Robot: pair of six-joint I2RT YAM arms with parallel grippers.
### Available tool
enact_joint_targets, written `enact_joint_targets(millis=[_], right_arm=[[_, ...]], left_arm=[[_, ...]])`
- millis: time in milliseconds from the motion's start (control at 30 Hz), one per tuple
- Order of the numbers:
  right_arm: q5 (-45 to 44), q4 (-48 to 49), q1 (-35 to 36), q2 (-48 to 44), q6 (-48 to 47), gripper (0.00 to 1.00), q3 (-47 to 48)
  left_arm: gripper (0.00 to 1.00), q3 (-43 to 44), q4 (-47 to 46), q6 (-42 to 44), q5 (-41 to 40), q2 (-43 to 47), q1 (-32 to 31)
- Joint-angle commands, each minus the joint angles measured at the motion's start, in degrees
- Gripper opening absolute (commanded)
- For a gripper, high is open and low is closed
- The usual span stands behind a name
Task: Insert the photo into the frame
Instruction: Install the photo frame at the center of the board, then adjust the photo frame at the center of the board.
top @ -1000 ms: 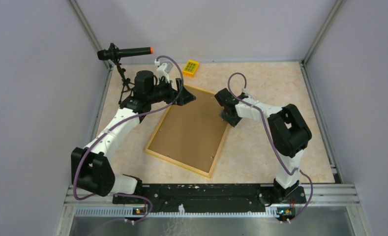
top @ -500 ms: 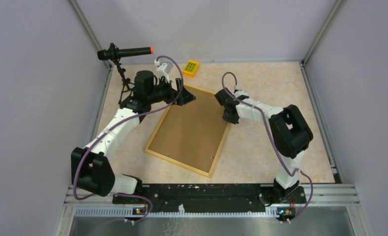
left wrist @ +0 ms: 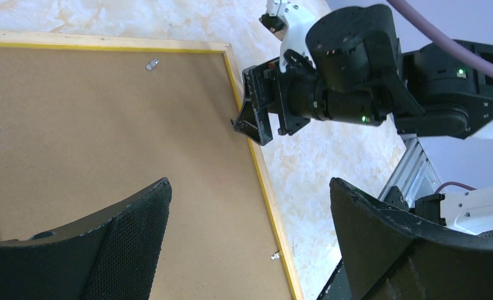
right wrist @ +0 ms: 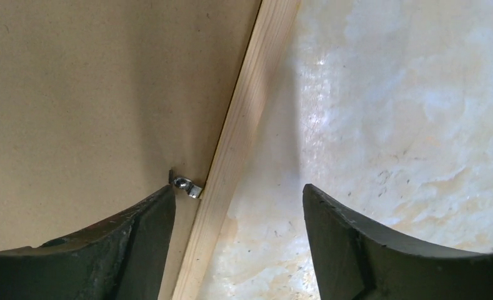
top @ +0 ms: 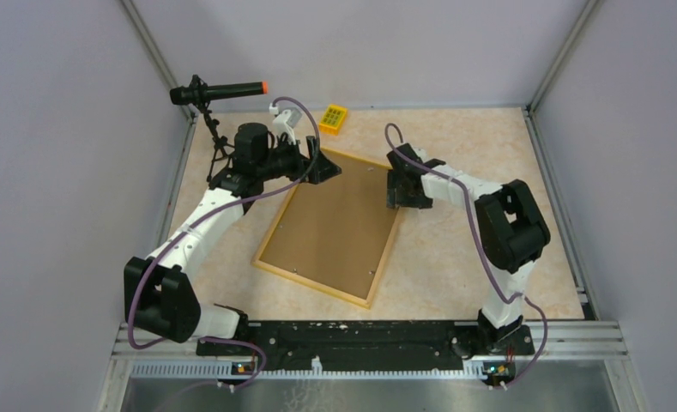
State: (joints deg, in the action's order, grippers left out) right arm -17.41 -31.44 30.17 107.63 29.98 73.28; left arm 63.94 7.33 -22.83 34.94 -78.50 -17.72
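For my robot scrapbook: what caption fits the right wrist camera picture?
The right end effector, open, hangs above the wooden rail of the frame, beside a small metal clip on the brown board.

No lettering, brand, number or sign is readable; marks on the far yellow block (top: 334, 118) are too small

frame (right wrist: 231, 156) cropped in wrist views
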Motion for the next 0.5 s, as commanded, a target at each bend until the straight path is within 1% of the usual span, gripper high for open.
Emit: enact_joint_targets(millis=[0, 100, 233, 333, 467], right_arm=[[9.6, 3.0, -4.3, -3.9, -8.3, 0.75, -0.3], [13.8, 5.2, -5.5, -4.2, -10.1, 0.78, -0.1], [14.3, 5.2, -5.8, -2.8, -10.8, 0.78, 1.5], [14.8, 6.1, -6.6, -1.8, -11.6, 0.74, 2.1], [13.8, 5.4, -8.2, 1.1, -11.2, 0.63, 5.0]], left_arm=[[0.99, -0.3, -2.1, 0.5, -0.4, 0.4, 0.1], [0.99, 0.1, -1.7, 0.1, 0.6, -0.3, 0.1], [0.99, -0.2, -2.0, 0.4, -0.2, -0.3, 0.1], [0.99, -0.2, -1.9, 0.1, 0.4, 0.0, 0.1], [0.99, 0.0, -1.8, 0.3, 0.2, -0.5, 0.1]])
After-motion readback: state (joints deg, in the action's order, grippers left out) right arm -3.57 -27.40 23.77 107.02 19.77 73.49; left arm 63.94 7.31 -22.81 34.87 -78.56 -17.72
